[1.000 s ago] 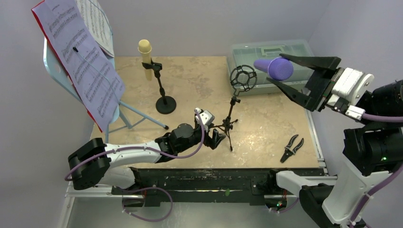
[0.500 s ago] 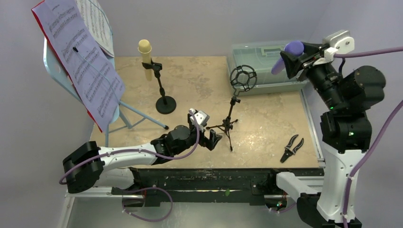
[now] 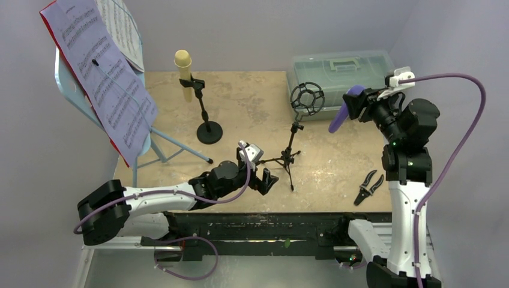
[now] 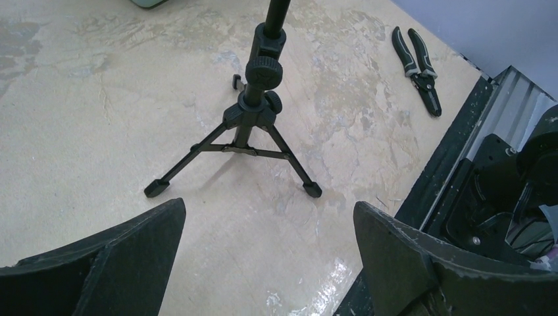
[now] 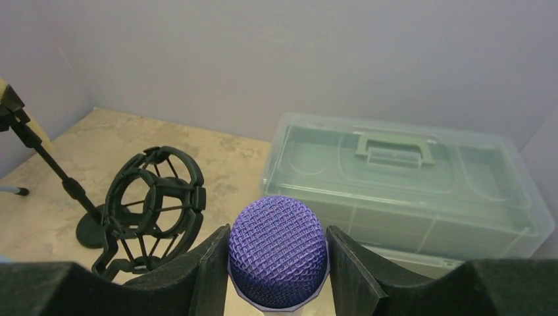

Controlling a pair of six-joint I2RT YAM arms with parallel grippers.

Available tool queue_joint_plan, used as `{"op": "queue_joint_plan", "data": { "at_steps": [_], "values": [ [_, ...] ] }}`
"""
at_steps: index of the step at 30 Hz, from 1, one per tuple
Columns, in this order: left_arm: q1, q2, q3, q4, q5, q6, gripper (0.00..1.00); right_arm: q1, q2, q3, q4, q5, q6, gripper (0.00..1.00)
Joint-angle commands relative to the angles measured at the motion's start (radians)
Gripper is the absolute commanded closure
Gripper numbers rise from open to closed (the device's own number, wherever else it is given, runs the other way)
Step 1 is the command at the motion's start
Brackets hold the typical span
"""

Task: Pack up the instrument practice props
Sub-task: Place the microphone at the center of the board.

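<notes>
At 9 o'clock the light-blue music rest (image 3: 63,75) is seen standing, with the red folder (image 3: 47,21) and sheet music (image 3: 111,90) propped on it. At 11 o'clock the cream microphone (image 3: 183,60) is stuck upright in its round-foot holder (image 3: 209,131). Near 6 o'clock the left gripper (image 3: 267,180) is held low, jaws wide apart with nothing between them, just beside the tripod holder (image 4: 253,112). At 2 o'clock the purple microphone (image 3: 337,119) is clamped in the right gripper (image 3: 355,103), up off the table, near the plastic box (image 3: 339,72), whose lid is shut. Nothing looks packed yet; only one microphone is judged picked up, and everything else is left.
</notes>
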Motion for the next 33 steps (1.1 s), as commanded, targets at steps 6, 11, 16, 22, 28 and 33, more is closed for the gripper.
{"op": "queue_joint_plan", "data": {
  "at_steps": [6,11,16,22,28,33],
  "values": [
    [0.004,-0.05,-0.045,0.053,0.019,-0.021,0.02,-0.07,-0.009,-0.211,0.241,-0.138,0.232,1.0],
    [0.004,-0.058,-0.054,0.065,0.018,-0.031,0.02,-0.107,0.027,-0.337,0.374,-0.144,0.37,1.0],
    [0.004,-0.07,-0.072,0.07,0.01,-0.036,0.02,-0.127,0.059,-0.412,0.438,-0.013,0.441,1.0],
    [0.004,-0.073,-0.081,0.074,0.007,-0.042,0.02,-0.175,0.11,-0.53,0.56,0.07,0.545,1.0],
    [0.004,-0.078,-0.088,0.074,0.005,-0.048,0.02,-0.239,0.192,-0.566,0.638,0.054,0.621,1.0],
    [0.004,-0.072,-0.091,0.08,0.012,-0.057,0.02,-0.291,0.282,-0.624,0.763,0.072,0.693,1.0]
  ]
}}
